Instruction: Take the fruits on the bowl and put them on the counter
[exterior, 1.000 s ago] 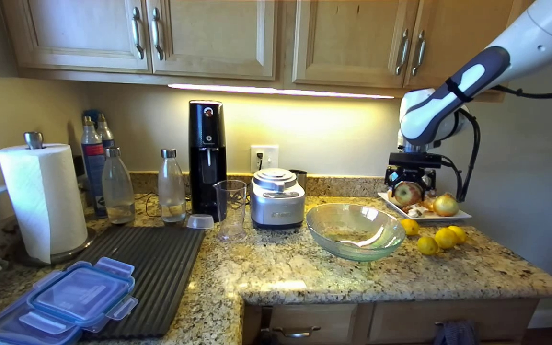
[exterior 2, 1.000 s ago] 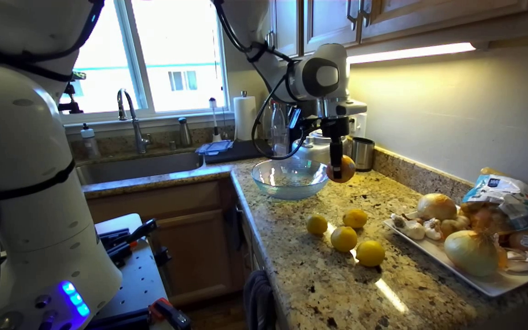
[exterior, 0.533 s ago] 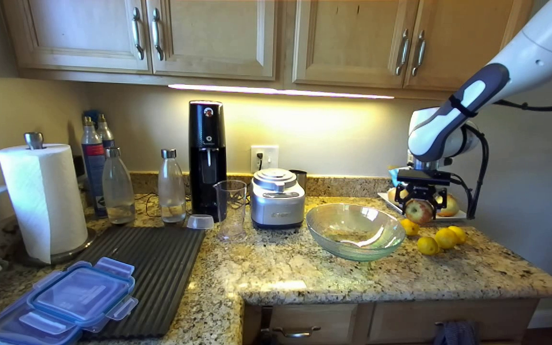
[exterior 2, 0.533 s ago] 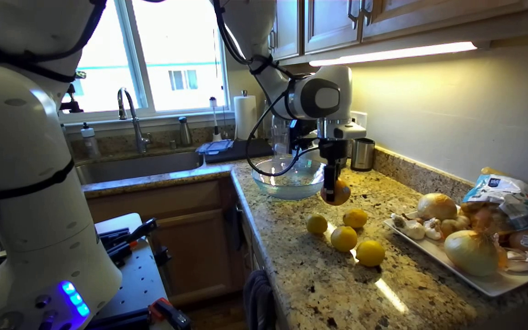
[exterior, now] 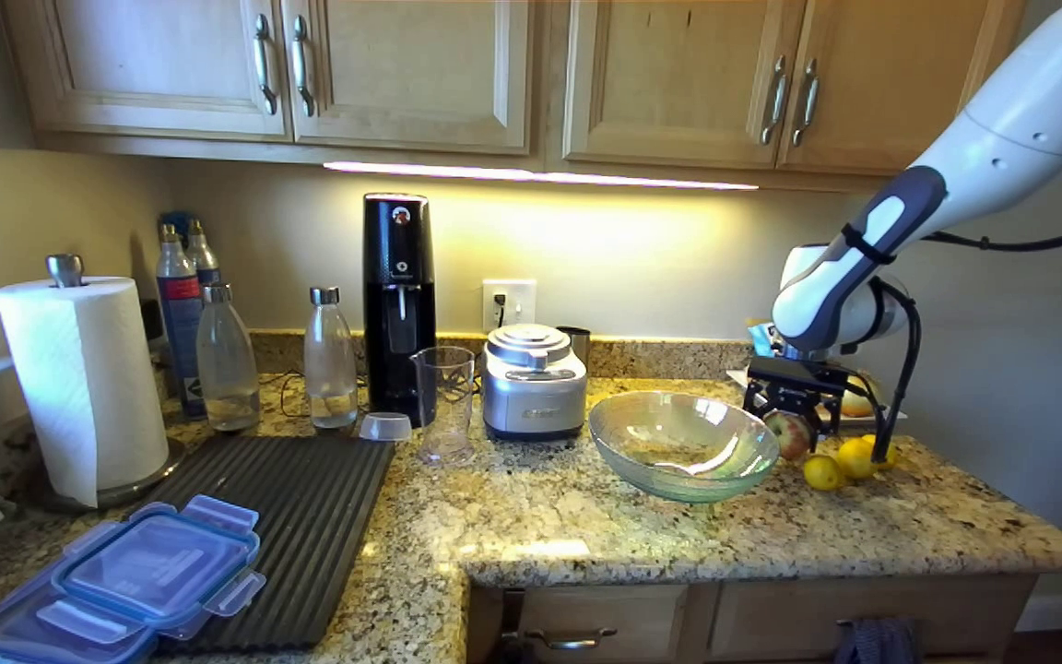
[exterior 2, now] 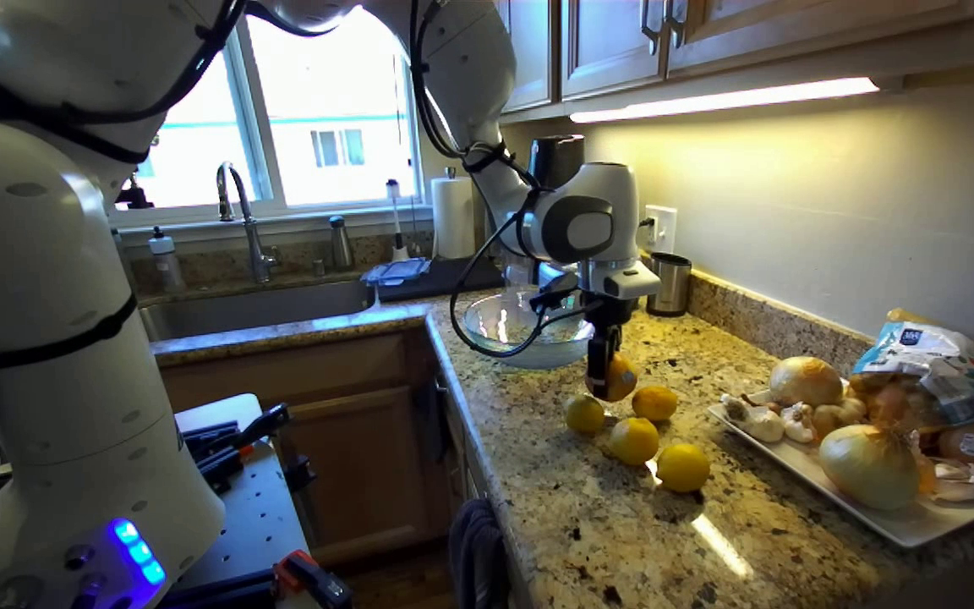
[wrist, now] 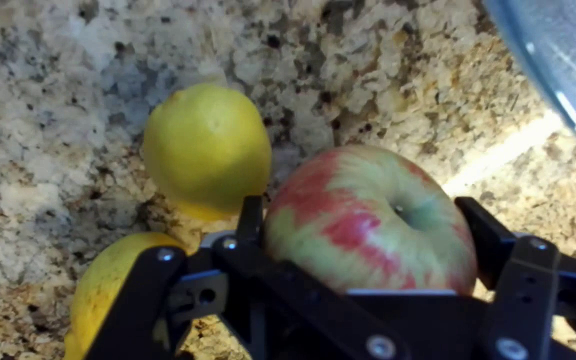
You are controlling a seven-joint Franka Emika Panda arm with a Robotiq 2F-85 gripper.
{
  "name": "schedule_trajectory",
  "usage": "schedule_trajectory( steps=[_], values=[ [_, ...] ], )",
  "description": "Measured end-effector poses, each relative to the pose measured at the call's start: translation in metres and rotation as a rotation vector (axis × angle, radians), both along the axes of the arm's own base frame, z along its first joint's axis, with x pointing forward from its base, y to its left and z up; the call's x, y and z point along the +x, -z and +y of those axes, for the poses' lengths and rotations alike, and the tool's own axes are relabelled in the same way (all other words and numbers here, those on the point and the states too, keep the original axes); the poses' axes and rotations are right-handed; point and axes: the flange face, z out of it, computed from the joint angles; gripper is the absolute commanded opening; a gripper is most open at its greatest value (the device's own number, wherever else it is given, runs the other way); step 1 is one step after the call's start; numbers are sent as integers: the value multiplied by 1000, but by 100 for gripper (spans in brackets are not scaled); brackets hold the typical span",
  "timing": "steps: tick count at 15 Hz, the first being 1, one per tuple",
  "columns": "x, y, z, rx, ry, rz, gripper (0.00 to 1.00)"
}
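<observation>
In the wrist view the claw (wrist: pixel 365 227) is clamped on a red-and-green apple (wrist: pixel 368 215), its jaws set against either side; a lemon (wrist: pixel 208 145) lies on the speckled granite counter (wrist: pixel 43 90) just beside it, a second lemon is partly hidden by the claw, and the glass bowl (wrist: pixel 568 65) curves in at the upper right. In an exterior view the apple is between the bowl and the three lemons (exterior: pixel 823 472) that show, with a silver food processor (exterior: pixel 534 397) standing behind the bowl. In an exterior view four lemons (exterior 2: pixel 634 441) lie grouped on the counter, and a white plate (exterior 2: pixel 901 528) bearing onions (exterior 2: pixel 869 469) and garlic (exterior 2: pixel 762 423) stands near them. Whether the apple touches the counter, I cannot tell.
</observation>
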Motion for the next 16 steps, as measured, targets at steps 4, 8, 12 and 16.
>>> schedule_trajectory(
  steps=[4,8,12,16],
  values=[
    [4,12,12,16,-5,-13,68],
    [8,16,15,17,-9,-15,68],
    [8,17,15,9,-14,-14,100],
    [10,9,17,-5,-24,-24,100]
  ],
)
